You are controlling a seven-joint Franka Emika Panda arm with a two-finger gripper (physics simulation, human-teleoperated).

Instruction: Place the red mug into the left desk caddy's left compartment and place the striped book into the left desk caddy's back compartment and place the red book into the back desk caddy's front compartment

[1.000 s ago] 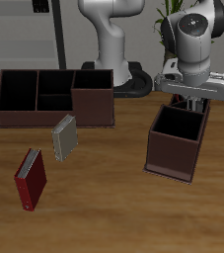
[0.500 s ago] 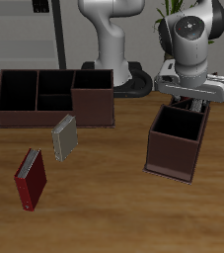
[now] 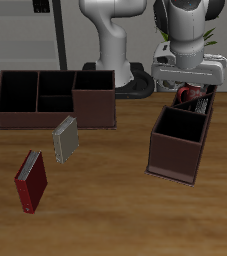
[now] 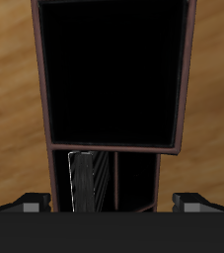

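Wrist view looks straight down into the left desk caddy (image 4: 112,74), with the striped book (image 4: 82,183) standing in a slim slot by the big bin, and the hand (image 4: 112,203) above shows its fingers spread wide and holding nothing. From the exterior view the red mug (image 3: 193,97) appears to sit in the caddy's far end, so I judge those two placements done; the next move calls for crossing to the red book (image 3: 31,181) standing on the wooden tabletop (image 3: 115,210), then carrying it to the back desk caddy (image 3: 55,97).
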